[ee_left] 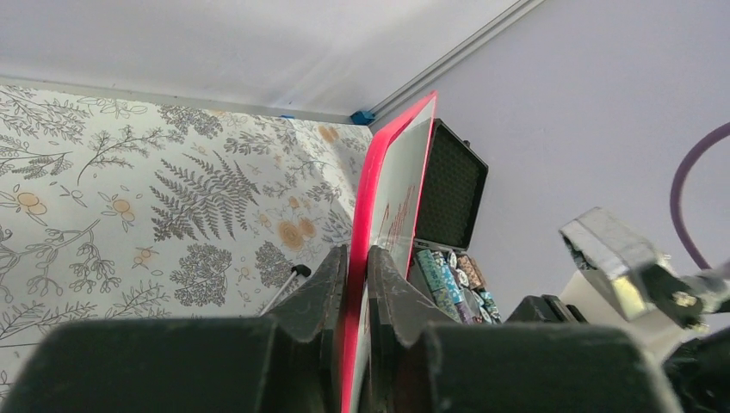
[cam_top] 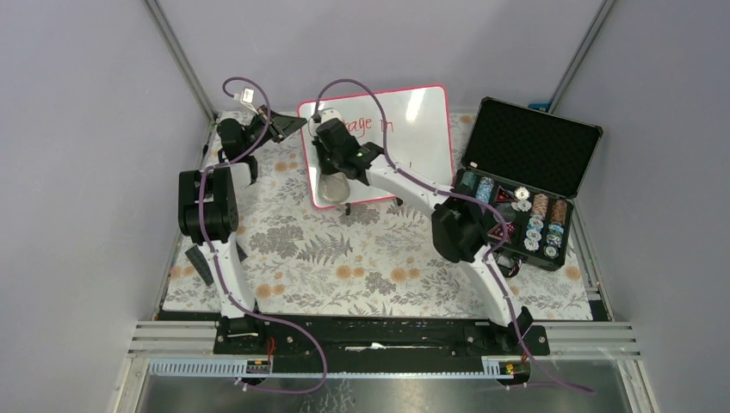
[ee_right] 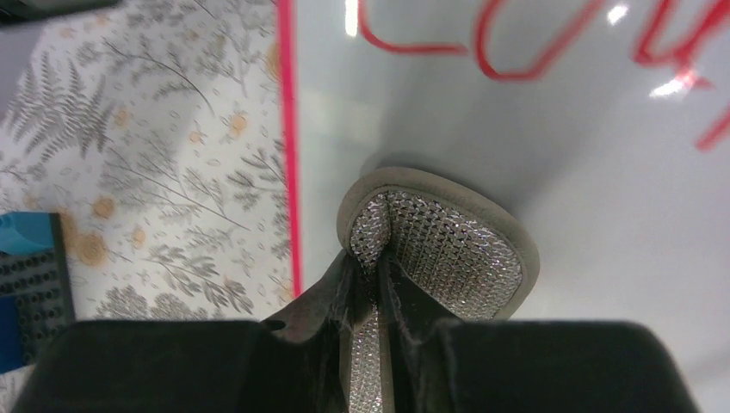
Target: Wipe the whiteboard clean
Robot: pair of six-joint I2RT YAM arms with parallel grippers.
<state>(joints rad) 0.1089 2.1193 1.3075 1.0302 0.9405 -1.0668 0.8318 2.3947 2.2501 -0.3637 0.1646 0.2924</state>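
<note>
Whiteboard, pink-red frame: far middle of the floral table cover, near an open black case of poker chips on its right. Red handwriting on upper part. Left gripper narrow, 2 fingers pinching the board's frame at its far-left corner. Right gripper clamped on a glittery grey-edged eraser, pad flat on the board's lower left, beside the frame.

Left gripper, upper left, stood clamped on the edge of the whiteboard — right gripper, upper centre, pinched a glittery pad.
</note>
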